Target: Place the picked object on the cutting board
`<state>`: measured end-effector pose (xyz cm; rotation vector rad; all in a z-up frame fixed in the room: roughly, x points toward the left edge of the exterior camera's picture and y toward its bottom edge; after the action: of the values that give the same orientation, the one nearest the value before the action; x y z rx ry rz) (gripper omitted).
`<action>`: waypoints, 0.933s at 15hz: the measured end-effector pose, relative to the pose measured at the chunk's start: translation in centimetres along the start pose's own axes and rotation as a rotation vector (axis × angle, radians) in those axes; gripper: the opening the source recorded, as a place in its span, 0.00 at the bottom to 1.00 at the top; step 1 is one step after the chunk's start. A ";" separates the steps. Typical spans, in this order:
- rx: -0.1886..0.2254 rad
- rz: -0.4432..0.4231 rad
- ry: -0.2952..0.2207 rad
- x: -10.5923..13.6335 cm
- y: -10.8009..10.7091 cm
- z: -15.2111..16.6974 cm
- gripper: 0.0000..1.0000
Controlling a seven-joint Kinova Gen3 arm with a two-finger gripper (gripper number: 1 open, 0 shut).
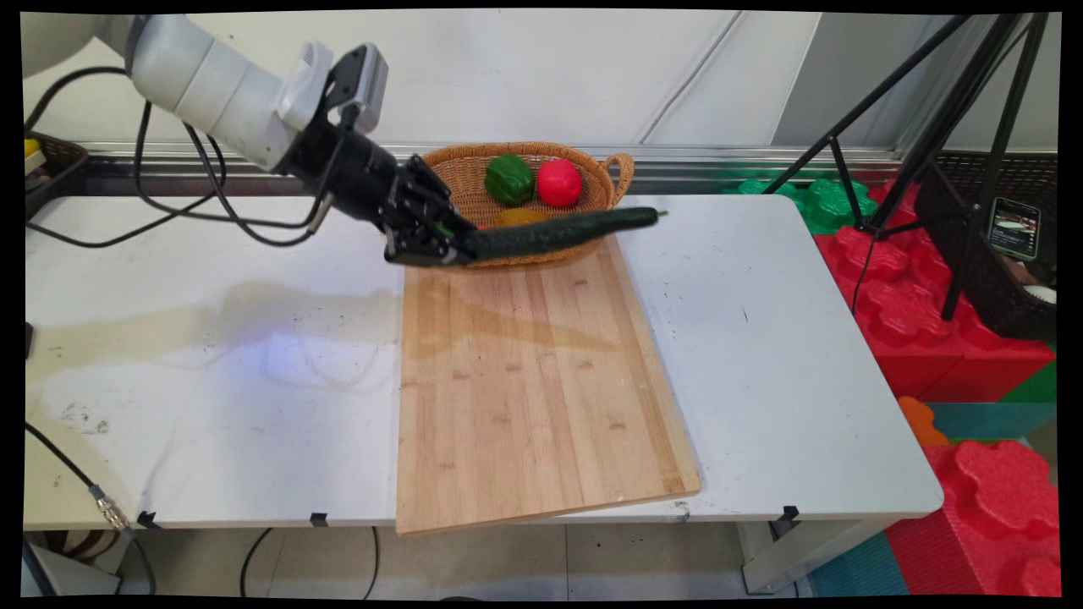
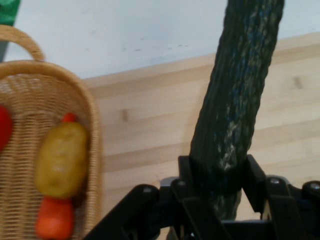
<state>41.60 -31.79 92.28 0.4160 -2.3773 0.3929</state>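
Main view: end effector (image 1: 448, 245) grips cucumber (image 1: 563, 233) lengthwise, tip pointing right.

board: bamboo cutting board (image 1: 541, 381), bench (image 1: 804, 355) centre
basket: wicker basket (image 1: 461, 173), 12 o'clock of board
blocks: red foam blocks (image 1: 914, 330), 3 o'clock

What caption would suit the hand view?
Tool clamps a dark green cucumber over the wooden cutting board, beside a wicker basket.

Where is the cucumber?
The cucumber is held in the tool, in the air over the board's far end, just in front of the basket.
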 end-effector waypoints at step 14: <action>-0.104 -0.146 -0.105 -1.0 4.0 8.8 0.00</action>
<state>35.69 -31.42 84.61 0.5699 -2.4368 0.1832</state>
